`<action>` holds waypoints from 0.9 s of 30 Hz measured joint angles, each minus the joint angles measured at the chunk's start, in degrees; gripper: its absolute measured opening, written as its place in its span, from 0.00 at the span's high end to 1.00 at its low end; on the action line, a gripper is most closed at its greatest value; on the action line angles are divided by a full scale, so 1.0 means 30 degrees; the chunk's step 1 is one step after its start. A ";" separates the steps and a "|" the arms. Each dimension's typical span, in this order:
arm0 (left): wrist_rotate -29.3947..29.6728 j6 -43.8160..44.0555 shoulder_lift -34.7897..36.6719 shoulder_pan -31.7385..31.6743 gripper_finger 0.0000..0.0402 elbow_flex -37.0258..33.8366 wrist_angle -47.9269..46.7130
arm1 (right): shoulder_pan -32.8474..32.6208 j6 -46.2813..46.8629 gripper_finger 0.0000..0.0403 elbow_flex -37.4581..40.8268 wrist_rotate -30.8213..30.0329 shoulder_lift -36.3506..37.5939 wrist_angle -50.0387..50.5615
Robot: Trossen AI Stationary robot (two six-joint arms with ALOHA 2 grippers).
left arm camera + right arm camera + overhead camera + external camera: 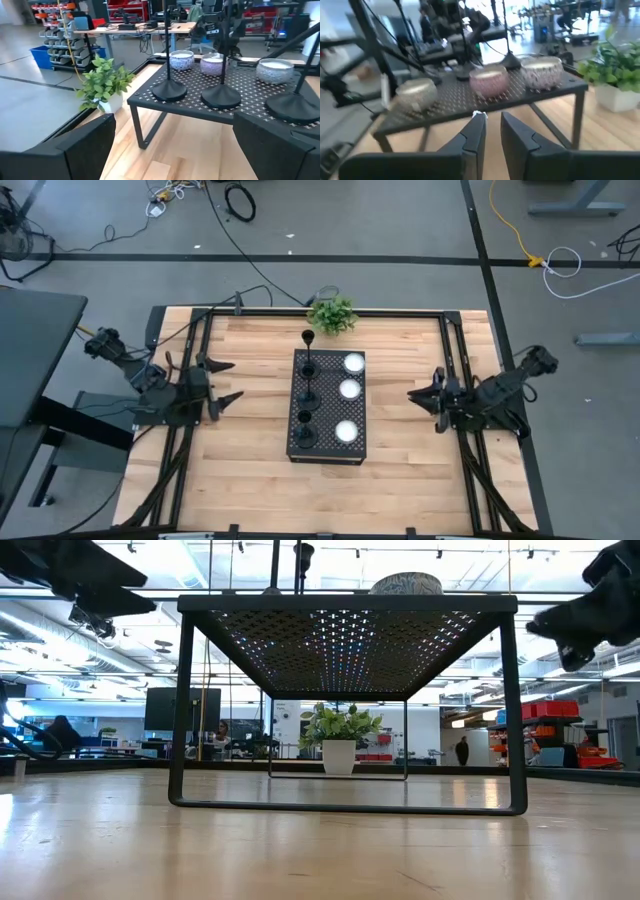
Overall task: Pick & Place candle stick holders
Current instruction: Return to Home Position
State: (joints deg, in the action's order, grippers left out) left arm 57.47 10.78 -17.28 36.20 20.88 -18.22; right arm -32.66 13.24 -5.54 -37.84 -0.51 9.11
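Three black candle stick holders [308,396] stand upright on their round bases in a row along the left side of a black perforated stand [328,448] at the table's middle. Their bases also show in the left wrist view [220,96]. My left gripper [234,380] is open and empty, left of the stand and pointing at it. My right gripper [424,408] is right of the stand and empty; in its wrist view the fingertips [492,122] stand a narrow gap apart.
Three white round candles [349,389] sit on the right side of the stand. A small potted plant [332,315] stands at the table's far edge, behind the stand. Bare wood [250,480] lies between each gripper and the stand and along the near side.
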 joint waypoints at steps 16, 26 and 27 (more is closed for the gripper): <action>-0.3065 0.0166 -0.2870 -0.3367 0.01 0.0007 0.2057 | 0.7327 -0.1540 0.92 0.0004 0.5961 0.0165 0.0321; -0.5121 0.1183 -0.5674 -0.4552 0.01 0.0007 0.2586 | 0.9056 -0.0165 0.93 0.0066 0.8009 0.0164 0.0450; -0.5095 0.1180 -0.5812 -0.4551 0.01 0.0007 0.2608 | 0.9056 0.0279 0.93 0.0066 0.7985 0.0106 0.0740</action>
State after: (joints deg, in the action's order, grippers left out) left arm 42.19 14.32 -34.71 22.55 20.91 -10.39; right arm -5.50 14.07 -5.34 -13.89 -0.19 11.33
